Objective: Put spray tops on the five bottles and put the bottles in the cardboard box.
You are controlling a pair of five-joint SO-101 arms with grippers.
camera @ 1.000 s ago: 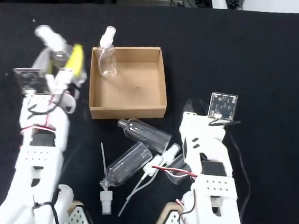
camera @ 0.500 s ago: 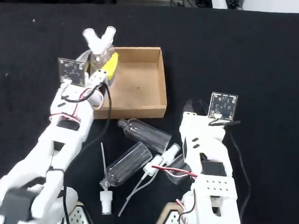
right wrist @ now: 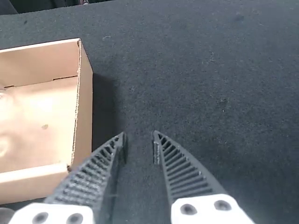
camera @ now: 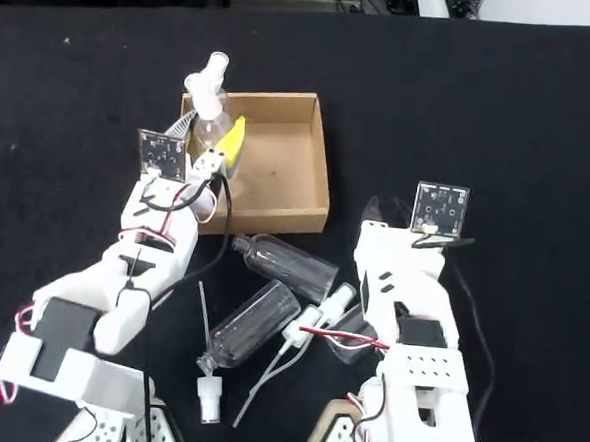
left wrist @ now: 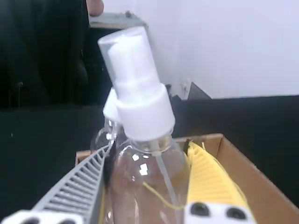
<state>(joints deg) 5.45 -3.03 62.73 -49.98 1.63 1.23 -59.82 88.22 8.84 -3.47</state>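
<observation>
- The left arm is stretching forward from its base toward the left wall of the cardboard box (camera: 322,158), with its wrist raised.
- The left gripper (camera: 212,136) is clenching a clear bottle (left wrist: 145,140) between its grey and yellow fingers. The bottle is wearing a white spray top and hanging over the box's far-left corner.
- A second capped bottle (camera: 217,68) is standing just behind it in that same corner.
- Three uncapped bottles (camera: 284,265) (camera: 249,323) are lying on their sides just outside the box's front wall, with three loose spray tops (camera: 209,396) farther out.
- The right arm is sitting folded back by the box's front-right corner. The right gripper (right wrist: 138,135) is pointing down at the black table (camera: 482,112) beside the box's right wall, its jaws slightly parted and grasping nothing.
</observation>
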